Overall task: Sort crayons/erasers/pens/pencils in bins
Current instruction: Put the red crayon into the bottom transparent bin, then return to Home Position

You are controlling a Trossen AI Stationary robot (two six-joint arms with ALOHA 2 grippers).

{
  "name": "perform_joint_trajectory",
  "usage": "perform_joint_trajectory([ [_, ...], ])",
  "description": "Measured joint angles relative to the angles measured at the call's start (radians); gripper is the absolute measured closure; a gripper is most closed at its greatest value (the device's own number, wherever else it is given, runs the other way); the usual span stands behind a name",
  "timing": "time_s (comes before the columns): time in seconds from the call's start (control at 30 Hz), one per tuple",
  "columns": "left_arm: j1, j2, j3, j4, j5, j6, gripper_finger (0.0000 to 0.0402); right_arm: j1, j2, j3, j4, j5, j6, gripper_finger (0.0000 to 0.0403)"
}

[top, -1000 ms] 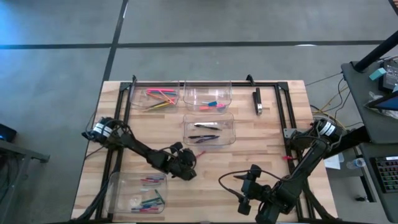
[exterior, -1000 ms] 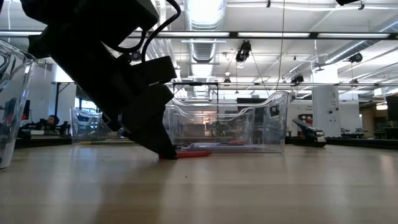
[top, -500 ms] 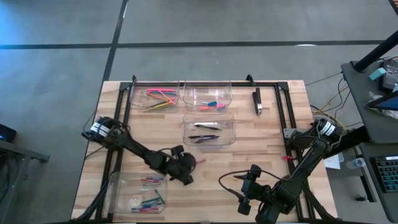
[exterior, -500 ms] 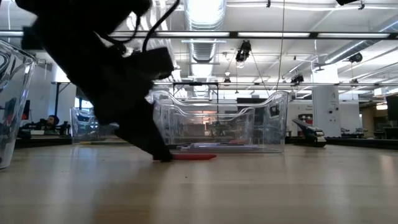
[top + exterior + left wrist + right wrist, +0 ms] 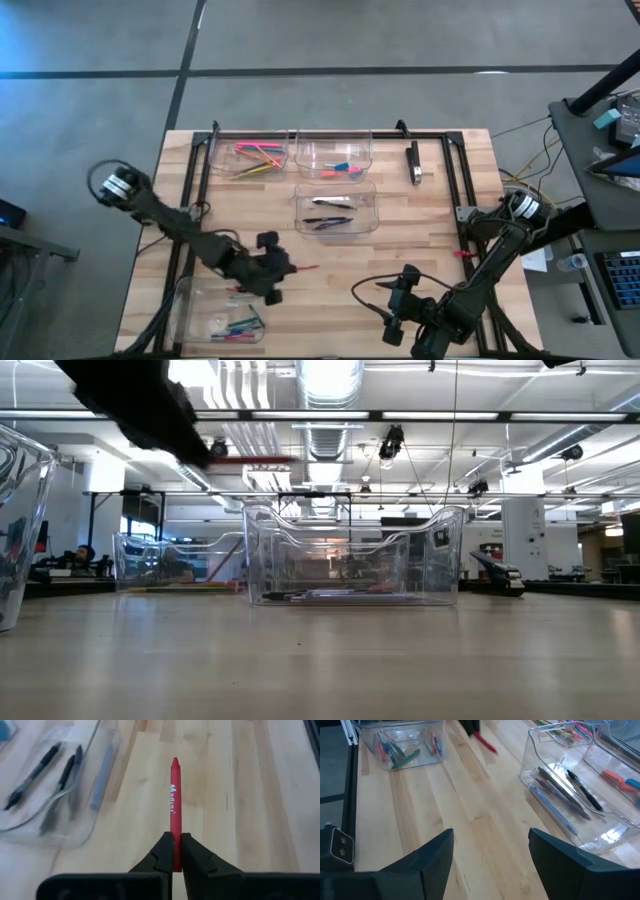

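Note:
My left gripper point(image 5: 283, 270) hovers over the near-left part of the table, shut on a red crayon point(image 5: 174, 800) that sticks out toward the table's right point(image 5: 305, 268). Just to its near left stands the clear bin point(image 5: 190, 300) holding several crayons point(image 5: 400, 751). The pens point(image 5: 330, 222) lie in the middle bin point(image 5: 372, 205), the pencils point(image 5: 258, 155) in the far-left bin point(image 5: 222, 160), and the erasers point(image 5: 342, 168) in the bin point(image 5: 362, 145) beside it. My right gripper point(image 5: 492, 855) waits open above the near-right part of the table. My left gripper pinches the red crayon's blunt end point(image 5: 175, 855) between its two fingertips point(image 5: 162, 851). The fingers come slanting down from the table's left, in line with the crayon. The crayon juts straight out past them, tip point(image 5: 175, 761) foremost, lifted clear of the table.
A black oblong block with a pale end point(image 5: 414, 163) lies at the far right of the table. A black frame rail point(image 5: 330, 131) runs along the far edge. Bare wood point(image 5: 340, 270) stretches between the two grippers.
My left gripper has risen from the tabletop and drawn back toward the table's left edge, tipping more level. The red crayon, which lay on the wood with one end under the fingers, has come up with it and now hangs clear.

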Motion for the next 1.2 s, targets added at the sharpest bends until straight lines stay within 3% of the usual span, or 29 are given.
perform_joint_trajectory([
  [0.3, -0.229, -0.294, 0.004, -0.295, 0.086, -0.081, 0.0400, 0.001, 0.000, 0.000, 0.000, -0.001, 0.000, 0.0158],
  [0.57, -0.435, -0.331, -0.019, -0.430, 0.092, -0.353, 0.0400, 0.001, 0.000, 0.000, 0.001, 0.000, 0.002, 0.0158],
  [0.73, -0.461, -0.306, -0.033, -0.408, 0.118, -0.465, 0.0357, 0.001, 0.000, 0.000, 0.001, 0.001, 0.003, 0.0158],
  [1.0, -0.450, -0.313, -0.040, -0.414, 0.180, -0.470, 0.0255, 0.001, 0.000, 0.000, 0.001, 0.002, 0.005, 0.0158],
  [1.1, -0.426, -0.338, -0.040, -0.413, 0.140, -0.462, 0.0242, 0.000, 0.000, 0.000, 0.004, 0.017, -0.010, 0.0158],
  [1.2, -0.402, -0.362, -0.042, -0.387, 0.029, -0.373, 0.0239, -0.007, 0.000, 0.014, 0.007, 0.018, -0.035, 0.0159],
])
